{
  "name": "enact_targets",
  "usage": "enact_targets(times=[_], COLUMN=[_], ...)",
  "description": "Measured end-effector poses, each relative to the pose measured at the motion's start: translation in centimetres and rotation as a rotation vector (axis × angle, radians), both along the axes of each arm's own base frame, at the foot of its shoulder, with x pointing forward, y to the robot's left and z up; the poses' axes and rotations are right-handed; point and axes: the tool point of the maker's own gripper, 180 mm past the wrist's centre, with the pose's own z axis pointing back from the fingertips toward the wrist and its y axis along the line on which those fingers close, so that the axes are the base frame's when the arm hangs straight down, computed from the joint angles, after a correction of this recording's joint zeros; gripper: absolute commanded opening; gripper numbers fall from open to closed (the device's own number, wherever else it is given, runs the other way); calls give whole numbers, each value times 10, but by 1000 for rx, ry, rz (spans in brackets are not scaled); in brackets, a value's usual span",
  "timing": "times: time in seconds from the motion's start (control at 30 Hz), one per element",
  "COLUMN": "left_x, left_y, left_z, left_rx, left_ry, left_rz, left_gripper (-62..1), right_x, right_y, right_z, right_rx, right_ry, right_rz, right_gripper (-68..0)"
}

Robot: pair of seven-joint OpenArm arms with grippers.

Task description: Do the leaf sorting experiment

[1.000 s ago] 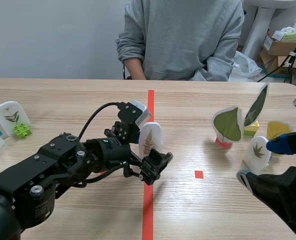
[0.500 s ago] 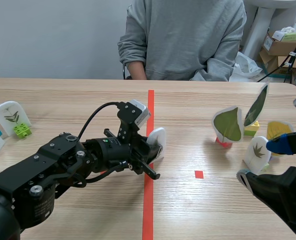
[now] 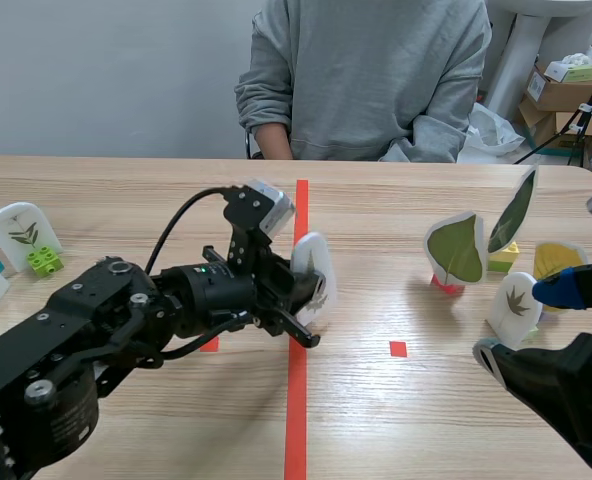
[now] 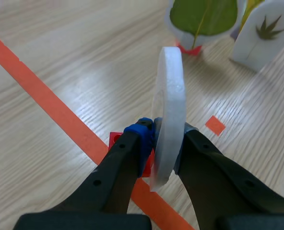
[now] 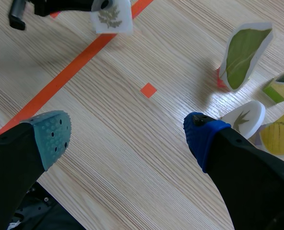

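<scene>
The left gripper point(image 3: 306, 305) grips a white, round-topped leaf card point(image 3: 314, 275) at the centre of the scene view, over the orange tape line point(image 3: 296, 420). The arm hides the card's lower part. From the left wrist the card is edge-on and its face is unseen. The right wrist view shows a brownish fern-like sprig on it. Seven cards are visible: this one, four right-hand cards point(image 3: 455, 249) and two left-hand cards point(image 3: 21, 232), one cut off at the frame edge. The right gripper point(image 5: 127, 139) has its fingers spread wide.

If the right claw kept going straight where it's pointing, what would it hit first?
Probably the bare table, near the small orange square mark; the right gripper is open with no card in its line, though depth is unclear.
</scene>
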Motion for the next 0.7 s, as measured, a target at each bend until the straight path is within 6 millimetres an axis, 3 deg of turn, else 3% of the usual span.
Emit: enact_targets(times=[0.13, 0.27, 0.43, 0.7], left_x=[-9, -31, -56, -34], left_y=[14, 33, 65, 168], left_z=[33, 45, 32, 5], left_rx=[-64, -101, -91, 43], left_ry=[-50, -53, 3, -35], left_rz=[67, 135, 247, 510], left_gripper=[-557, -557, -557, -557], right_x=[0, 0, 0, 0], right_y=[0, 0, 0, 0], right_z=[0, 0, 0, 0], right_rx=[0, 0, -1, -2], right_ry=[0, 1, 2, 2], right_rz=[0, 0, 0, 0], right_gripper=[-194, -194, -194, -194])
